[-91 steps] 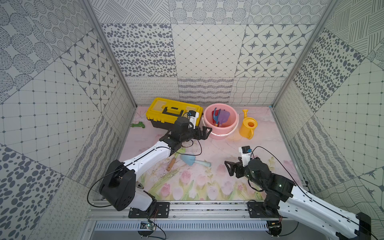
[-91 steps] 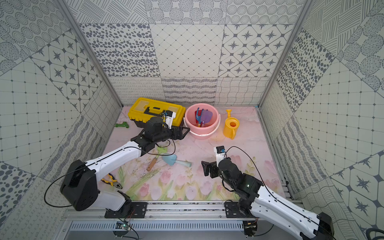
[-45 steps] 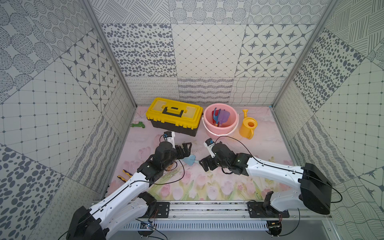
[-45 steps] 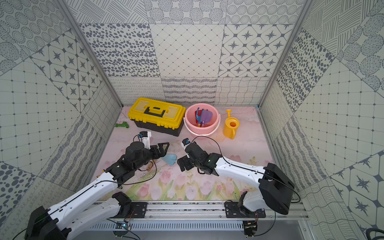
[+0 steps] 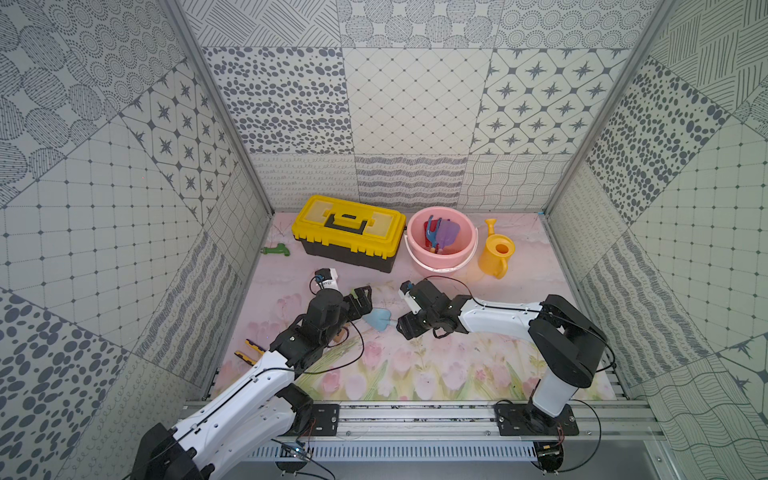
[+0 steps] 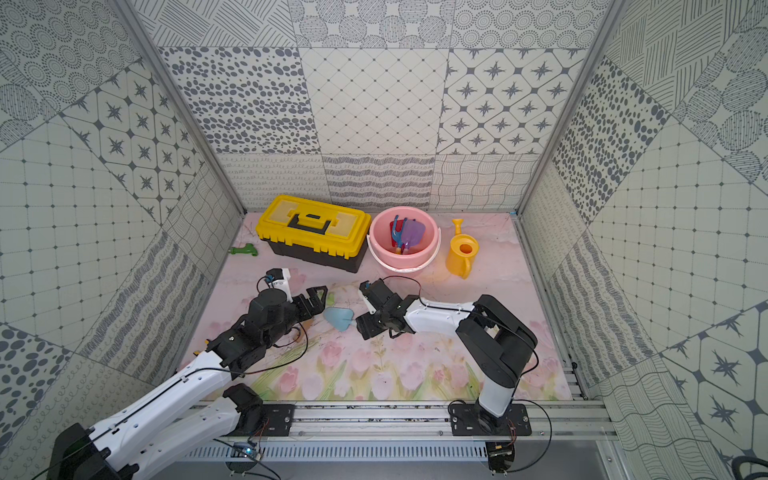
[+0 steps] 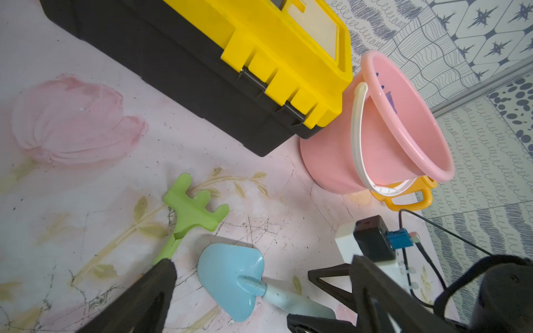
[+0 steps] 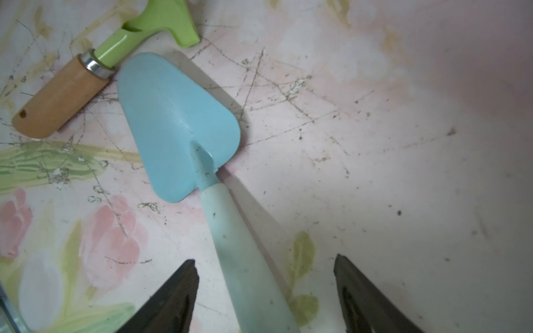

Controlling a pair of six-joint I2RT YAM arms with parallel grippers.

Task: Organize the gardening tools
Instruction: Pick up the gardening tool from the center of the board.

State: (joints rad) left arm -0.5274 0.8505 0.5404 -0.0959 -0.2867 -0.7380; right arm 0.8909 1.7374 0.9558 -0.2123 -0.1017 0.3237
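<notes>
- I saw the work surface as a pink mat (image 5: pixel 415 374) printed with tulips and leaves; up close it was scuffed, with dark scratches and specks of dirt.
- Grey-and-white patterned panels walled the cell on three sides, and an aluminium rail (image 5: pixel 415 419) along the front edge carried both arm bases.
- The light-blue trowel (image 5: pixel 377 319) lay flat near the middle of the mat, its blade pointing toward the left arm.
- My right gripper (image 8: pixel 264 262) sat low over the trowel's pale handle, jaws apart with one on each side and a gap showing on both.
- My left gripper (image 7: pixel 239 269) hung spread wide just beside the trowel blade, holding nothing.
- The green rake (image 7: pixel 191 206), with its wooden handle, lay beside the trowel blade, tines toward the toolbox (image 5: pixel 349 232).
- At the back, the pink bucket (image 5: pixel 440 257) stood between the toolbox and the yellow watering can (image 5: pixel 494 259).
- In the bucket were the purple scoop (image 5: pixel 451 232), red spade (image 5: pixel 428 227) and blue fork (image 5: pixel 432 239).
- The pliers (image 5: pixel 249 351) lay by the left wall, and a small green item (image 5: pixel 275 251) that I could not identify sat in the far left corner.
</notes>
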